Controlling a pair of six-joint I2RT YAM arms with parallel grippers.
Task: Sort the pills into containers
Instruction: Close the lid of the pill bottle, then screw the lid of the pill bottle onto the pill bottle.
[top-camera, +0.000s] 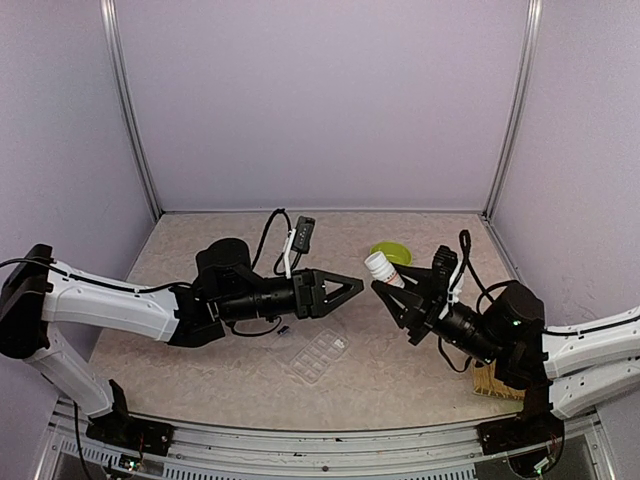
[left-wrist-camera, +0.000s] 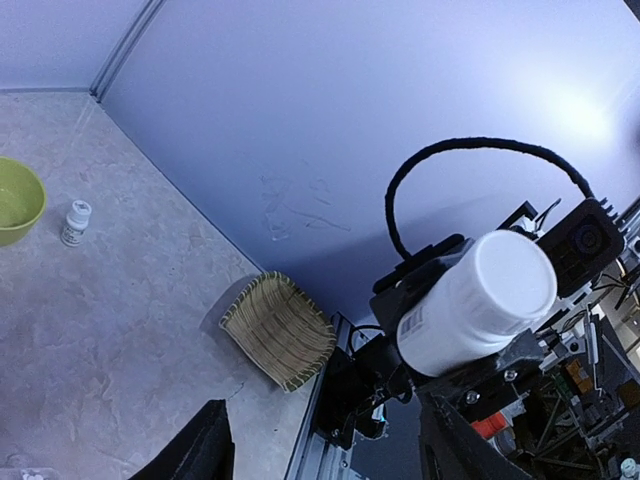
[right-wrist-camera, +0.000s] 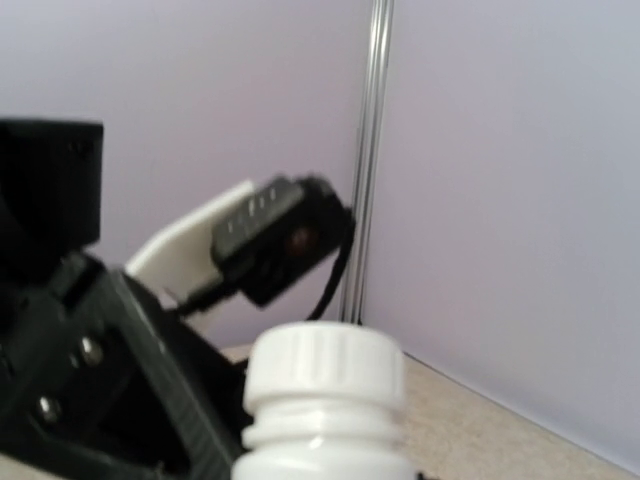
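Note:
The clear lidded pill box (top-camera: 318, 357) lies flat on the table, below and between both arms. No pills show clearly; one small dark speck (top-camera: 284, 329) lies left of the box. My right gripper (top-camera: 387, 291) is shut on a capped white bottle (top-camera: 382, 268), held tilted above the table. The bottle shows at the bottom middle of the right wrist view (right-wrist-camera: 325, 400) and shows in the left wrist view (left-wrist-camera: 478, 300). My left gripper (top-camera: 352, 288) is open and empty in the air, pointing at the bottle's cap, a short gap away. Its fingers (left-wrist-camera: 195, 450) stand wide apart.
A lime-green bowl (top-camera: 390, 253) sits at the back right, with a second small white bottle (left-wrist-camera: 75, 222) beside it. A woven basket (top-camera: 492, 380) lies near the right arm's base, by the table's front edge (left-wrist-camera: 278, 330). Lilac walls enclose the table.

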